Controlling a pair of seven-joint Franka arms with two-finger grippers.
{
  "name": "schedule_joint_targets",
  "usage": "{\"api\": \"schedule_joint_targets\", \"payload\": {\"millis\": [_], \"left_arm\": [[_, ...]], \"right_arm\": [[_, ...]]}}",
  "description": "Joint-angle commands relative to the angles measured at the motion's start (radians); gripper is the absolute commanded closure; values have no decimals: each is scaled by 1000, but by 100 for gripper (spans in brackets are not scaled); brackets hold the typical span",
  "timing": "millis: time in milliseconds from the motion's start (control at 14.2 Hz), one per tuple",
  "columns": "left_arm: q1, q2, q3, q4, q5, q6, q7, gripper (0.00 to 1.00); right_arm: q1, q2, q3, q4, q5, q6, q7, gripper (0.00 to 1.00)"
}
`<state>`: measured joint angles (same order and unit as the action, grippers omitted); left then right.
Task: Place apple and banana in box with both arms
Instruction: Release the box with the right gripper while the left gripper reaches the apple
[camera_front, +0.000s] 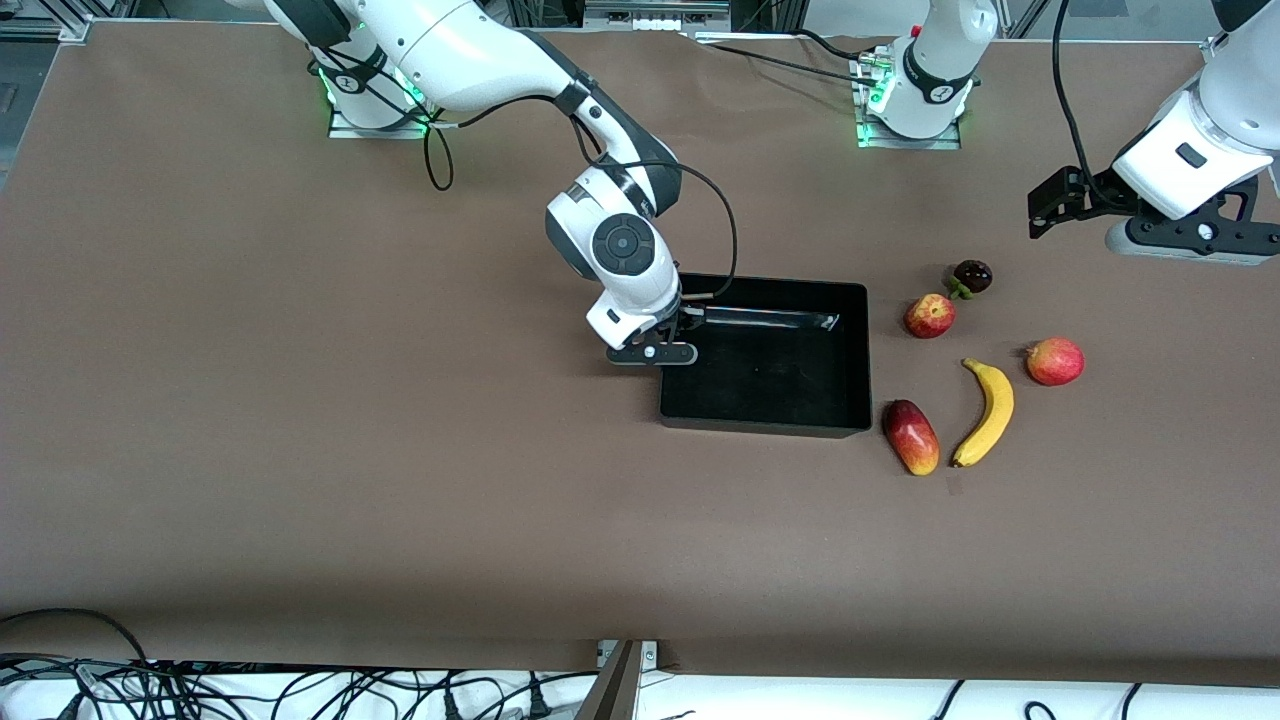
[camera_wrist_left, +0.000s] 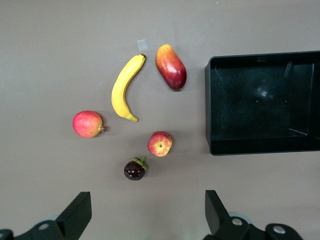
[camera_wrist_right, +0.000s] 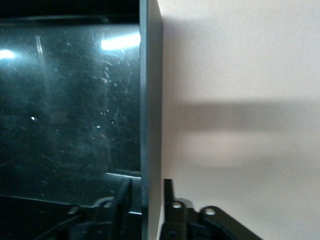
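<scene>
The black box (camera_front: 765, 428) sits mid-table. My right gripper (camera_front: 690, 322) is low at the box's wall on the right arm's side. In the right wrist view it (camera_wrist_right: 147, 200) straddles that wall (camera_wrist_right: 150, 100), open: one finger is inside and the other stands outside with a slim gap. The apple (camera_front: 929, 316) and the banana (camera_front: 987, 411) lie on the table beside the box, toward the left arm's end. My left gripper (camera_front: 1058, 205) hangs high over the table by the fruit, wide open and empty (camera_wrist_left: 148, 215). Its wrist view shows the apple (camera_wrist_left: 160, 144), banana (camera_wrist_left: 125, 90) and box (camera_wrist_left: 209, 100).
Among the fruit are a dark purple mangosteen (camera_front: 971, 276) by the apple, a pinkish-red round fruit (camera_front: 1055, 361) beside the banana, and an oblong red-yellow fruit (camera_front: 911, 436) between banana and box. Cables run along the table's near edge.
</scene>
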<state>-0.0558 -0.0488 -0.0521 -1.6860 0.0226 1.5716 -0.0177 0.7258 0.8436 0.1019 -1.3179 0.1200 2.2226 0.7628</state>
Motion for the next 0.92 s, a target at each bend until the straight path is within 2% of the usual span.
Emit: {"api": "schedule_joint_targets", "payload": {"millis": [0,211,282,564,705,846], "left_arm": [[-2,10,-6,26,19,-19,-13,0],[-2,10,-6,26,19,-18,-13,0],[-2,10,-6,26,19,-19,-13,0],[-1,10,-3,25,17,-22,-13,0],[1,9,-3,25,17,-44,-15,0],[-1,49,-3,13,19,-115,-10,0]], "right_arm": [[3,-20,-8,22,3,-20,-19,0],[-9,-93,-33,20,-2,-47,-37,0],[-14,-127,-53,20,0,-113,-80,0],[-49,-289,-209,17,9,-331,-291,0],[-54,-354,-319,17,21,-424,-354,0],[-74,-432,-387,-6,47,-512,-436,0]]}}
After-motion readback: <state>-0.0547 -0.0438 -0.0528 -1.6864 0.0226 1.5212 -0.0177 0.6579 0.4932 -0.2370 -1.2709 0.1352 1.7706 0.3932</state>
